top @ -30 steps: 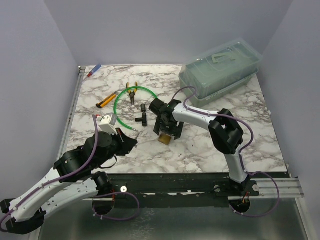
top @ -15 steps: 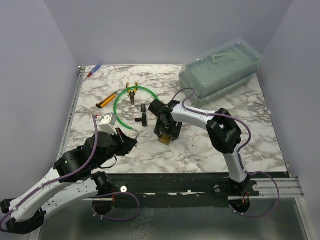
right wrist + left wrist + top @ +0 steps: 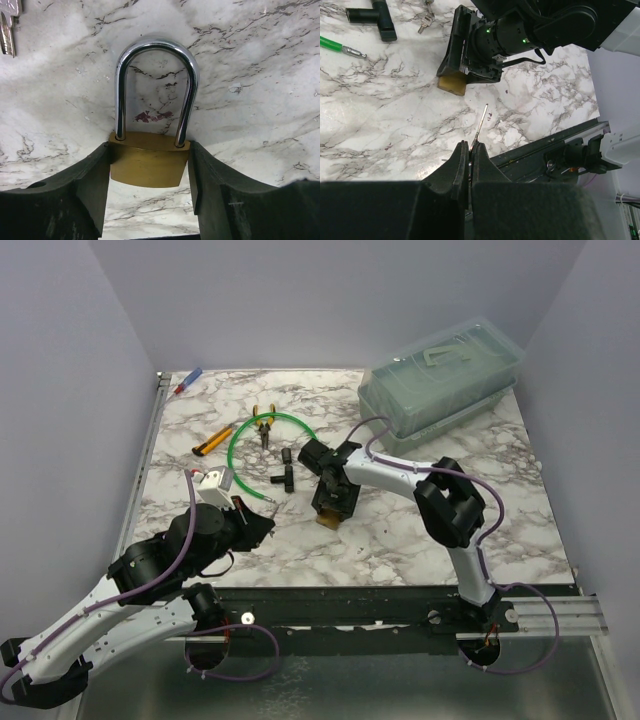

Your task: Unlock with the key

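- Hazard, hold on the padlock point(image 3: 147, 170): lying flat near the middle of the counter point(image 3: 300, 550), clamped by its brass sides in the right gripper point(image 3: 150, 152). Shackle point(image 3: 152, 47) seated at both legs, so judged locked. Liable to twist or skid under an off-centre push from the key, given smooth brass and narrow contact.
- Hazard, keyhole access: not visible in any view. Presumably facing the front edge of the counter, opposite the shackle, hence in the open. Likely to need lifting or turning before insertion.
- Hazard, hold on the key point(image 3: 481, 122): pinched by one end in the fully closed left gripper point(image 3: 470, 147), seen edge-on, tip aimed toward the padlock but apart from it. Thin, so prone to pivot, bend or drop on a misaligned thrust.
- Surroundings, far right corner: plastic box point(image 3: 440, 375), well apart from the work.
- Left of the padlock: green cable point(image 3: 331, 42), looped; silvery end not to be mistaken for the key.
- Near the right gripper: black T-piece point(image 3: 382, 22) and spare keys point(image 3: 425, 21), off the straight line from key to padlock.
- Only obstruction judged: bulk of the right gripper, crowding the padlock from above.
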Tool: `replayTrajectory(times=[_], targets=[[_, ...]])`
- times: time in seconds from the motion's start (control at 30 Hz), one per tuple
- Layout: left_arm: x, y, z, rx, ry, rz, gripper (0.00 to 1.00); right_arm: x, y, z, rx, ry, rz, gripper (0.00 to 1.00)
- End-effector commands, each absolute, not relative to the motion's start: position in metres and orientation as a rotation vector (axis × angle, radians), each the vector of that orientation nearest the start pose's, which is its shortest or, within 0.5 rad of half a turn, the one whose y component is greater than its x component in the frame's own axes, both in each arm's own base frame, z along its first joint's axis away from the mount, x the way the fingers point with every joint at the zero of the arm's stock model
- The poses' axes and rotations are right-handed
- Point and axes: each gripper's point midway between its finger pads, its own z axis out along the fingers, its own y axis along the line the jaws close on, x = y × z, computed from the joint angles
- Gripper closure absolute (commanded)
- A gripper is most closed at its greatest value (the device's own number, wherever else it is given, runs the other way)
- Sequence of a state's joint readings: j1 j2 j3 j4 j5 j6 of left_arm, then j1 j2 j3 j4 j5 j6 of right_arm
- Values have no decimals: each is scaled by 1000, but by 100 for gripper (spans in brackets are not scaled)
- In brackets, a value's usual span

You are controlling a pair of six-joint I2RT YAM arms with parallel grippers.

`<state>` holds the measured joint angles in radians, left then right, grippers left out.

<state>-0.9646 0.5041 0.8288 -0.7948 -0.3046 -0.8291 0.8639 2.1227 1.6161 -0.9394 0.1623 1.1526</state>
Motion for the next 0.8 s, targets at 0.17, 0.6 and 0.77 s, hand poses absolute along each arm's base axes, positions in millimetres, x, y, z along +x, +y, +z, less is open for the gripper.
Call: replayTrajectory(times=[0.17, 0.6, 0.77], targets=[[145, -160, 240, -56, 2104, -779, 100, 262, 337, 31, 389, 2847, 299, 98], [148, -166, 233, -37, 2128, -759, 100, 266, 326, 57, 312, 2761, 327, 100], [147, -173, 230, 2, 2135, -772, 100, 266, 323, 85, 280, 2671, 436, 100]])
